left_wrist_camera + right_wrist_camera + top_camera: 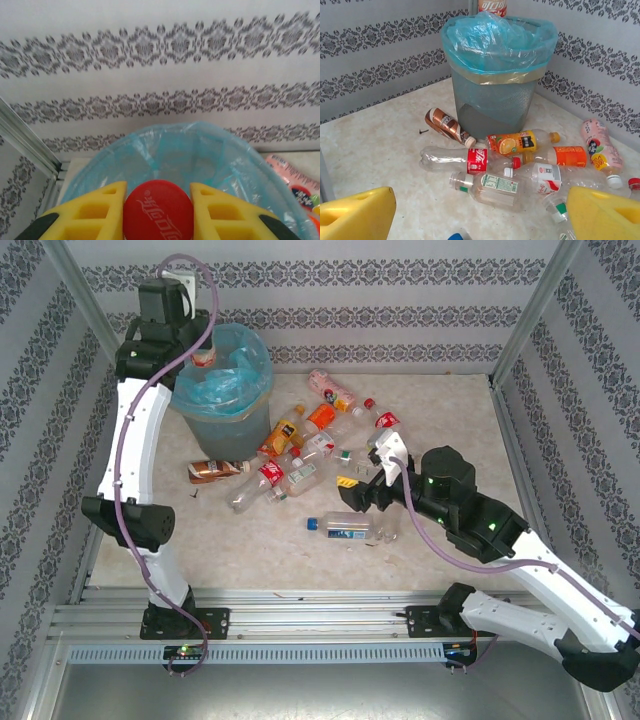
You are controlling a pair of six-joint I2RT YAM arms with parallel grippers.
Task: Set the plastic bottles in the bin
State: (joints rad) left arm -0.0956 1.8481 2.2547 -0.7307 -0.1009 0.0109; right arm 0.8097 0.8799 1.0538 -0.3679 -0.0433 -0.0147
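Surface point(470, 430) of pale speckled stone carries everything, with patterned wallpaper around it. The biggest thing on it is the bin point(228, 432), a round grey-blue mesh bucket standing upright at the far left. It is lined with a light-blue bag point(235, 365) whose edge folds out over the rim. The bag's crumpled folds hide the bottom, so I cannot tell what lies inside.

Directly over the bin's mouth hangs the left tool point(158, 192). Its yellow fingers pinch a red-capped bottle point(157, 216), one finger on each side of the cap. In the right wrist view that bottle's red label shows just above the bag's rim.

The right tool point(480, 215) hovers high over the plastic bottles point(322, 417) scattered near the middle of the surface, its fingers spread wide apart.

These bottles lie on their sides to the right of the bin, outside it. A brown bottle point(449, 126) lies close to the bin's foot. Near it are an orange juice bottle point(517, 143), a clear cola bottle point(465, 160) and a green-labelled bottle point(492, 186). A pink bottle point(600, 147) lies farther right by the wall. A blue-capped bottle point(345, 527) lies nearest the arms.
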